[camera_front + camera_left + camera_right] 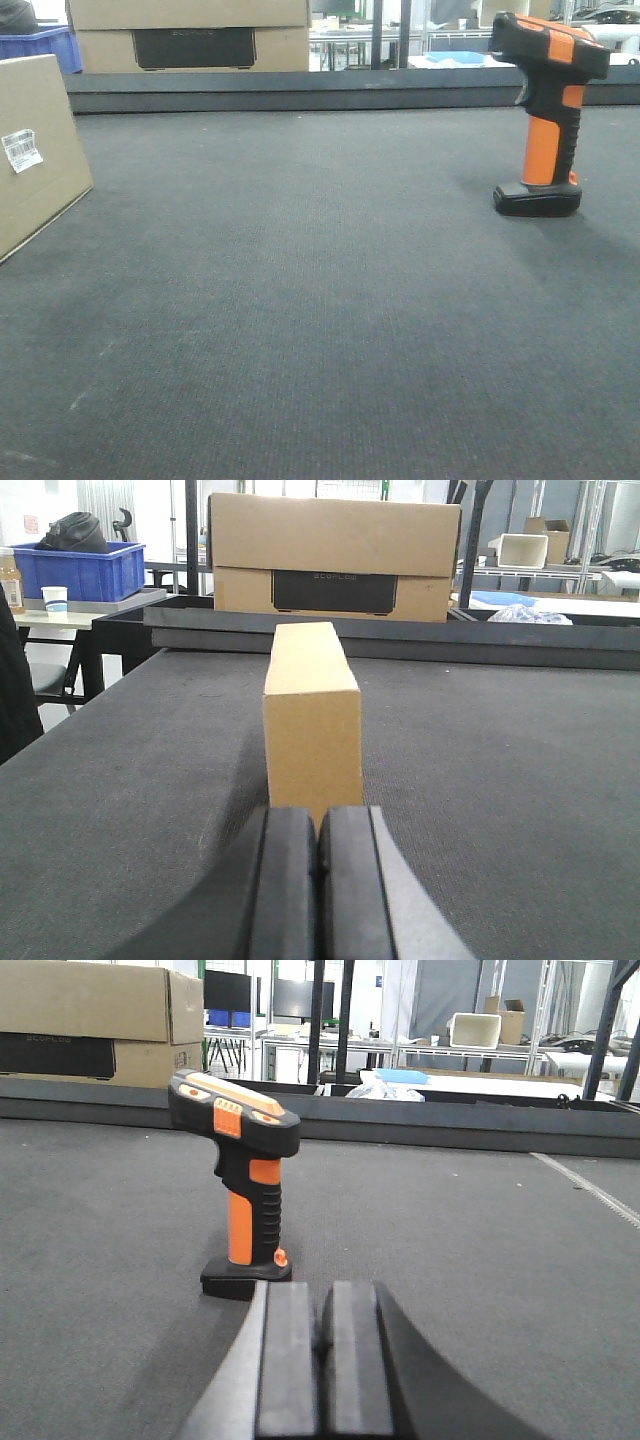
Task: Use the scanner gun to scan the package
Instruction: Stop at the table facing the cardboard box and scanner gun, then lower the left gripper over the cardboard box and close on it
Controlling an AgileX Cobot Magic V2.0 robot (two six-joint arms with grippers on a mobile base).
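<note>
A tan cardboard package [35, 150] with a white barcode label [22, 150] stands on edge at the left of the dark grey table. In the left wrist view the package [312, 715] stands straight ahead, just beyond my left gripper [318, 825], which is shut and empty. An orange and black scanner gun [545, 110] stands upright on its base at the right. In the right wrist view the scanner gun [242, 1185] stands just ahead and slightly left of my right gripper [322, 1300], which is shut and empty. Neither gripper shows in the front view.
A raised dark rail [300, 92] borders the table's far edge. Behind it stands a large cardboard box [190, 35] and a blue bin [40, 45]. Shelving and tables stand farther back.
</note>
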